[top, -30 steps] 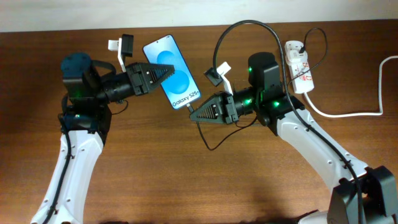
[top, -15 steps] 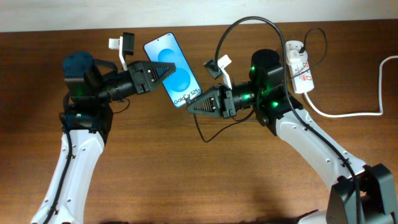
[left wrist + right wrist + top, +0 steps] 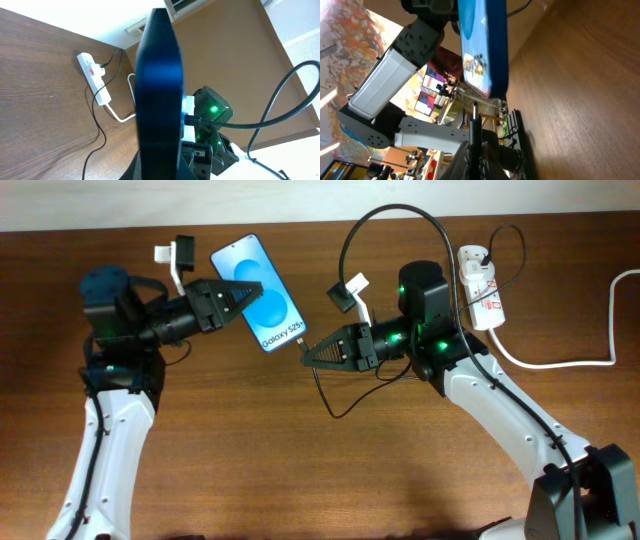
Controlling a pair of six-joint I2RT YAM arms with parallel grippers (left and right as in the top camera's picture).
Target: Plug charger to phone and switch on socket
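My left gripper [image 3: 245, 290] is shut on the phone [image 3: 262, 305] and holds it tilted above the table, blue screen up. The left wrist view shows the phone edge-on as a dark slab [image 3: 160, 90]. My right gripper [image 3: 310, 356] is shut on the charger connector [image 3: 474, 117]. The tip points at the phone's bottom edge [image 3: 495, 87] and sits very close to it; I cannot tell if it is inserted. The charger's thin black cable [image 3: 380, 212] arcs back to the socket [image 3: 482, 288], a white strip at the back right, also in the left wrist view [image 3: 95, 82].
The socket's thick white cord [image 3: 560, 363] runs to the right edge. A slack loop of black cable [image 3: 335, 408] hangs above the table under my right gripper. The white wall edge lies just behind the phone.
My left arm has carried the phone left and slightly back. My right gripper with the connector stayed about where it was, still pointing at the phone's bottom edge.
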